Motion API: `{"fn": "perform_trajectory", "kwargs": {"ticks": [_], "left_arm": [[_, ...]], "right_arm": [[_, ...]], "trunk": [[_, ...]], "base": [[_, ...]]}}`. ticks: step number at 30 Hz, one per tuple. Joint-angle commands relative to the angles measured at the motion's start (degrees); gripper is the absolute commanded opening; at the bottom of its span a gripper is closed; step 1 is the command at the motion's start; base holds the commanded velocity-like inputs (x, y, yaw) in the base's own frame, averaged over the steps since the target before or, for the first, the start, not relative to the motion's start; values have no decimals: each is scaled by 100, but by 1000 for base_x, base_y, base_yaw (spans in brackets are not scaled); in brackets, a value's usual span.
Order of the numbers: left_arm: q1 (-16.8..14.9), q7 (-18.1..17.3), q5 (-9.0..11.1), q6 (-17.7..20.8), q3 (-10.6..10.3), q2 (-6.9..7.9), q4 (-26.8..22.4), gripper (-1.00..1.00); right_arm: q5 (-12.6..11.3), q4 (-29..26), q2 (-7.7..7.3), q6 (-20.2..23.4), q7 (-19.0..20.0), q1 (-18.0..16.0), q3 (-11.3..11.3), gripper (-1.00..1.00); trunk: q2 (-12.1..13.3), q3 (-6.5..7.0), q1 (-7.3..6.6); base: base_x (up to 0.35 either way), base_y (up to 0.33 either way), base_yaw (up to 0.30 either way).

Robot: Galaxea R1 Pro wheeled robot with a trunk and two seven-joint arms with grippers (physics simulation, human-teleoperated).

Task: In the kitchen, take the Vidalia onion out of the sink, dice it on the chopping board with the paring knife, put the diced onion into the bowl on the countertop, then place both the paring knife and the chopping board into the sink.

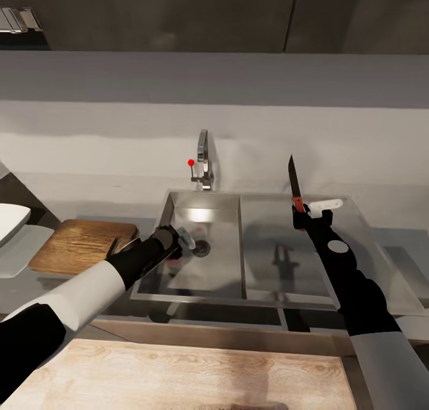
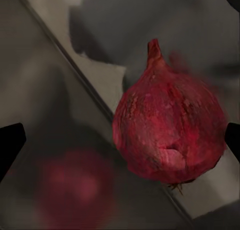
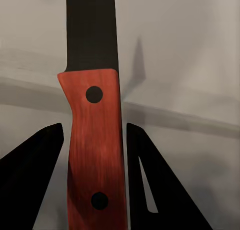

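Note:
The steel sink (image 1: 229, 202) lies straight ahead, its tap (image 1: 204, 160) with a red knob behind it. My left gripper (image 1: 180, 245) reaches down into the basin, open. In the left wrist view a dark red onion (image 2: 170, 135) rests on the basin floor between the spread fingertips (image 2: 10, 146), close to one of them. My right gripper (image 1: 304, 214) hovers above the drainer (image 1: 333, 267), shut on the paring knife (image 1: 294, 195). Its red handle (image 3: 95, 150) sits between the fingers (image 3: 35, 180) and the dark blade points up. The brown chopping board (image 1: 80, 244) lies left of the sink, and the white bowl (image 1: 11, 222) is at the far left.
The grey countertop (image 1: 393, 243) runs along a pale wall. A pale wooden surface (image 1: 179, 374) spans the near bottom of the head view. Dark cabinets (image 1: 179, 11) hang above.

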Motion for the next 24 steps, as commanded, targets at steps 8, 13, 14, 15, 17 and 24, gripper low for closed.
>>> {"fn": "perform_trajectory", "kwargs": {"ticks": [8,13,14,15,17,24], "left_arm": [[-10,-3,-44,22,-21,-29,-23,100],[-10,-4,-43,22,-21,-36,-23,100],[-10,-5,-43,22,-21,-36,-23,100],[-10,-6,-44,22,-23,-36,-23,100],[-10,-4,-44,22,-22,-36,-23,100],[-10,-7,-45,22,-22,-37,-23,100]], "right_arm": [[42,-8,-6,43,-31,-5,18,-100],[42,-8,-6,43,-32,-5,18,-100],[42,-8,-6,43,-32,-3,18,-100],[42,-8,-6,43,-32,-4,18,-100],[42,-8,-6,43,-32,-5,18,-100],[42,-8,-6,43,-32,-5,18,-100]], "trunk": [[-11,-26,3],[-11,-26,3],[-11,-26,3],[-11,-26,3],[-11,-26,3],[-11,-26,3]], "base": [[0,0,0],[0,0,0],[0,0,0],[0,0,0],[0,0,0],[0,0,0]]}}
